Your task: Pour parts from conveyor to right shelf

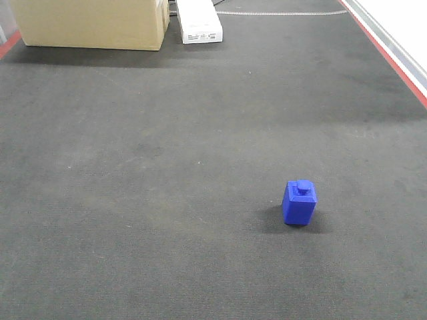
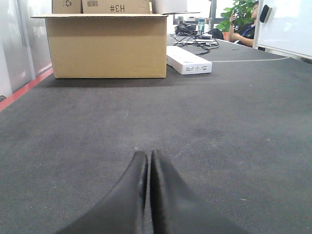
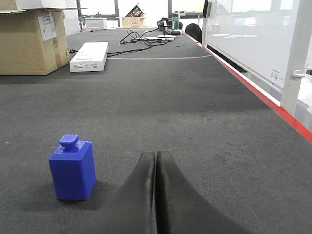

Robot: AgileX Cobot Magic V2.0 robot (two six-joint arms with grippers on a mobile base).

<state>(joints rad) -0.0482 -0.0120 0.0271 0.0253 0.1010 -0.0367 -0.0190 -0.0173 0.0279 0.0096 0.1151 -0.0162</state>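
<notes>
Felt-like grey conveyor (image 1: pixel 133 167) bears a blue block (image 1: pixel 299 203) (rounded stud up); left hand (image 2: pixel 148 154) and right hand (image 3: pixel 156 155) pinched closed, empty.

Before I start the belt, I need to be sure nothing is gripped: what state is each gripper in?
Left gripper: closed, holding nothing.
Right gripper: closed, holding nothing; the blue block stands apart from it.
</notes>
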